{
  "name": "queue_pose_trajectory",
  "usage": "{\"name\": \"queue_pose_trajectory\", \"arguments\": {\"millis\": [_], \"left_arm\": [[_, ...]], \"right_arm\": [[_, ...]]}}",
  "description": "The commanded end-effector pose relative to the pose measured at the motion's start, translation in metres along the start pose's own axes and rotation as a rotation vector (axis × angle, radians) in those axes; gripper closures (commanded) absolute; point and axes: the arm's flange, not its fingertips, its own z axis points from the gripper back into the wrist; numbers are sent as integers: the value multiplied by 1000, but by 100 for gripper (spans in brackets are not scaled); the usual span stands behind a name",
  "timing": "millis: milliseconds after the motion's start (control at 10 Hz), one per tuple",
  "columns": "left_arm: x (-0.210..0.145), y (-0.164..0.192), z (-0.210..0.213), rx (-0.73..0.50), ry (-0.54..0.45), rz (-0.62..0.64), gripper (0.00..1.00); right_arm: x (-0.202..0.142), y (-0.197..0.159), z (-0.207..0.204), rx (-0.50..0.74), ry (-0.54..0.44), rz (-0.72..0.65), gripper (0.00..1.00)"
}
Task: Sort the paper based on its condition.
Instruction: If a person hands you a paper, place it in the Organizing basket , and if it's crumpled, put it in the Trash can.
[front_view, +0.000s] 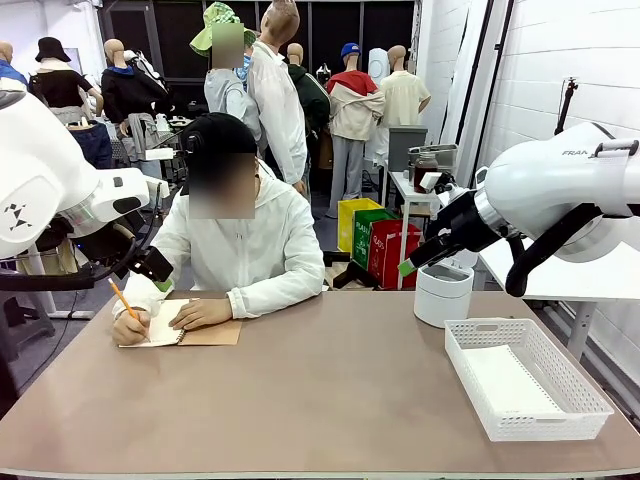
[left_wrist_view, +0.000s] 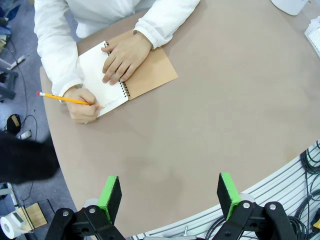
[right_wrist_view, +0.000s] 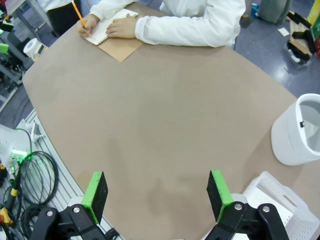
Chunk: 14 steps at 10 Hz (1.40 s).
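- Left gripper (left_wrist_view: 170, 197): jaws wide, nothing between them, above the bare table (left_wrist_view: 225, 125).
- Right gripper (right_wrist_view: 157, 195): wide too, empty.
- Paper (front_view: 505, 385): seemingly a flat white sheet in the basket (front_view: 560, 365) at right, long axis along the basket's length, near to far; it could be the basket's floor.
- Person's hand (left_wrist_view: 122, 57) rests flat on the open notebook (left_wrist_view: 150, 75), far left.

Notebook (left_wrist_view: 95, 67) writing, possibly too faint
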Motion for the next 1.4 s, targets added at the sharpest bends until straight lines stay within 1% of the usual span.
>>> {"name": "queue_pose_trajectory", "arguments": {"millis": [0,1300], "left_arm": [[0,0,0,-2,-1,0,0],[0,0,0,-2,-1,0,0]], "right_arm": [[1,0,0,7,-3,-5,0],[1,0,0,7,-3,-5,0]]}}
